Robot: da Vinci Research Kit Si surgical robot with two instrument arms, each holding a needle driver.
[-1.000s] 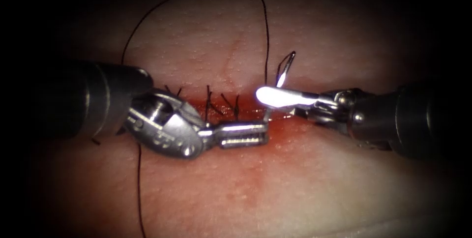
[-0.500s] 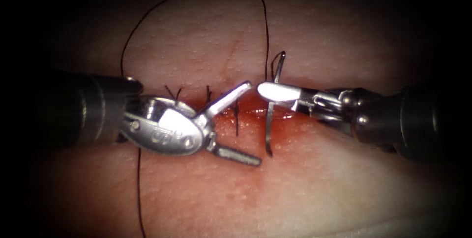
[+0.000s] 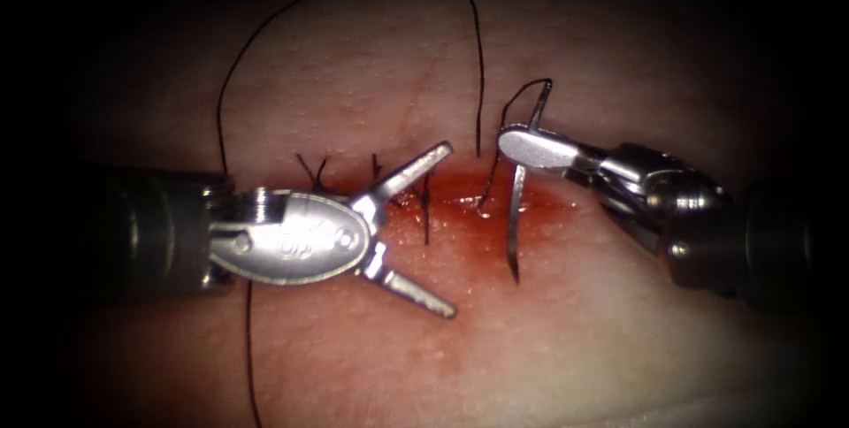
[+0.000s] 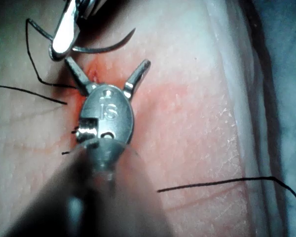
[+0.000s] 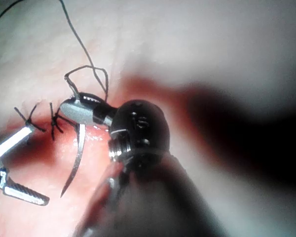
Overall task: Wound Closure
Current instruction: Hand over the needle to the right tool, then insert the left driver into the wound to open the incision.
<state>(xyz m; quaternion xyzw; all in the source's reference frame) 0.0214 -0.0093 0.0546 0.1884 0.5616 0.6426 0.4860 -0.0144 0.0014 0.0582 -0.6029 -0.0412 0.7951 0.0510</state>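
My right tool (image 3: 523, 147) is shut on the curved needle (image 3: 516, 225), about a third of the way from its thread end. The needle hangs free of the tissue (image 3: 566, 340), tip pointing down over the red fluid (image 3: 460, 202) at the right end of the cut. From the needle's upper end the thread (image 3: 482, 57) drops into the cut beside it. My left tool (image 3: 447, 229) stands wide open just left of the needle, holding nothing. The left wrist view has the open jaws (image 4: 108, 64) below the needle (image 4: 103, 48). The right wrist view has the shut jaws (image 5: 78, 109) on the needle (image 5: 77, 158).
Three dark stitches (image 3: 376, 171) cross the cut to the left of the needle. A long loop of thread (image 3: 265, 26) arcs over the far tissue, passes behind the left tool's shaft and runs down toward the near edge (image 3: 250, 348).
The left tool's jaws, shut at the needle one second ago, have opened and drawn back left. The right tool has carried the needle to the right and slightly up.
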